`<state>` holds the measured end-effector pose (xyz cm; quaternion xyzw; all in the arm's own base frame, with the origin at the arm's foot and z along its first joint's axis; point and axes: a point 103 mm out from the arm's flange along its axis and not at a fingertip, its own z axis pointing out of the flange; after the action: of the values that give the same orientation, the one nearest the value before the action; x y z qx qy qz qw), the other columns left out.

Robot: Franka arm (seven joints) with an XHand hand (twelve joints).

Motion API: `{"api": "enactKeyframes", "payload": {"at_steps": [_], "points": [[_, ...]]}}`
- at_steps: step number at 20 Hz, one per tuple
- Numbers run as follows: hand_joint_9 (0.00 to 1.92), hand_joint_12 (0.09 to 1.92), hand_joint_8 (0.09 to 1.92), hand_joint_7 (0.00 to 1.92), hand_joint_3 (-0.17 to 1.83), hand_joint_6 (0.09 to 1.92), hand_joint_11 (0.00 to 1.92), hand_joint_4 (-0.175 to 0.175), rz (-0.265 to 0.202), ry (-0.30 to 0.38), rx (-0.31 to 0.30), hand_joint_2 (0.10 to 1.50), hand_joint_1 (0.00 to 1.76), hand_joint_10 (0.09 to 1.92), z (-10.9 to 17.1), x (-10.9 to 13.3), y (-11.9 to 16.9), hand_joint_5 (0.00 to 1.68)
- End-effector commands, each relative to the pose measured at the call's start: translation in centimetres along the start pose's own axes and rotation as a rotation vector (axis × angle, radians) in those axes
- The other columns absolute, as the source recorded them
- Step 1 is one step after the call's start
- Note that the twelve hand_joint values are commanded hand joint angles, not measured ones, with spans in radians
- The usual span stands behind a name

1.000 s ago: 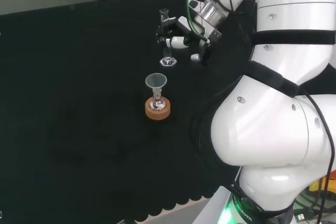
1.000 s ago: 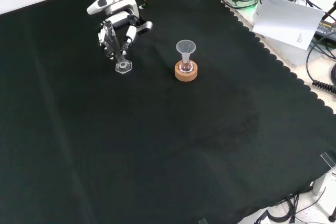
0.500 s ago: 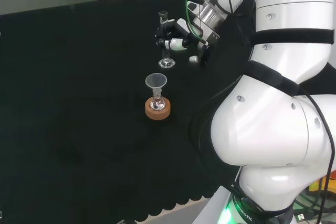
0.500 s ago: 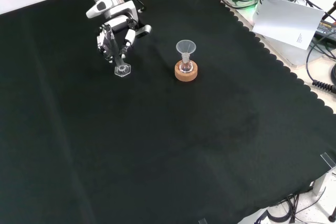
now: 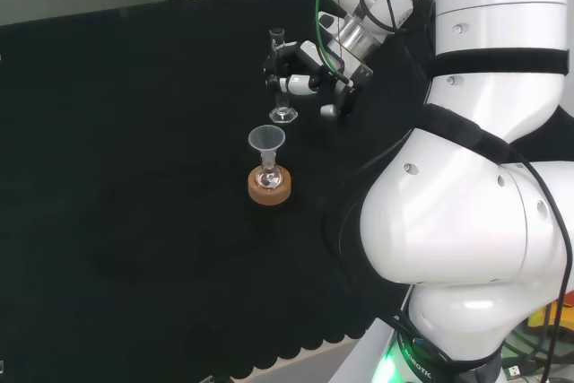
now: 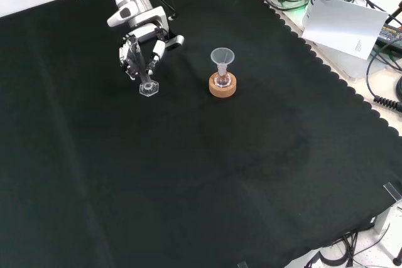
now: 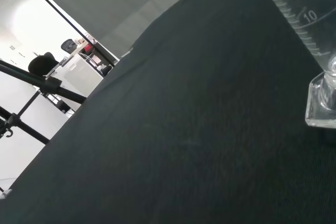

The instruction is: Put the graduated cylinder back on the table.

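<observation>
Since a second ago my robot hand (image 6: 141,51) has carried the graduated cylinder (image 6: 145,75) a little nearer the funnel, and the hexagonal foot has come lower toward the cloth. My fingers (image 5: 289,60) are curled round the upper part of the clear tube, so I am gripping it, with the foot hanging straight below my palm. I hold it high on the tube so that the foot is free to meet the worktop (image 6: 188,174) first, and I keep it close to upright so it will stand when I let go. In the wrist view the foot (image 7: 321,106) looks to be at or just above the black cloth; I cannot tell whether it touches.

To one side of the cylinder and my hand stands a small flask (image 6: 222,80) on a cork ring (image 6: 223,87) with a clear funnel (image 6: 222,58) in its neck. It is near but apart from what I hold, which I judge leaves room to set the cylinder down without knocking it. My guess is that the placing is nearly done: what remains is settling the foot flat, then opening my fingers.
</observation>
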<state>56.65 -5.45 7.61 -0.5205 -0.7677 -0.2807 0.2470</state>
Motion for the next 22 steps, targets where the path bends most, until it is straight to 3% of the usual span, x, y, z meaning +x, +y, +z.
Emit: {"api": "enactKeyframes", "payload": {"at_steps": [1,4,7,9,11,22], "points": [[1.14,0.88,0.71,0.68,0.01,1.16,0.98,-0.175,-0.006,-0.006,0.011,1.17,1.14,0.09,-0.2,0.2,-0.3,0.88],[1.12,0.93,0.71,0.63,0.01,1.19,0.96,-0.175,-0.006,-0.005,0.022,1.18,1.13,0.09,-0.5,0.2,-0.6,0.85],[1.1,0.98,0.69,0.59,0.0,1.2,0.91,-0.147,-0.001,-0.008,0.027,1.18,1.11,0.09,-0.6,0.1,-0.8,0.84],[1.09,0.99,0.66,0.59,-0.02,0.97,0.88,-0.084,0.002,-0.005,0.025,1.15,1.14,0.09,-0.6,0.0,-1.0,0.8],[1.08,0.99,0.64,0.58,-0.03,0.84,0.86,-0.057,0.008,-0.004,0.029,1.14,1.15,0.09,-0.4,0.0,-1.1,0.77],[0.95,1.15,0.61,0.49,-0.17,0.7,0.63,-0.032,0.039,0.012,0.049,1.14,1.02,0.09,-1.2,0.1,-1.0,0.62]]}}
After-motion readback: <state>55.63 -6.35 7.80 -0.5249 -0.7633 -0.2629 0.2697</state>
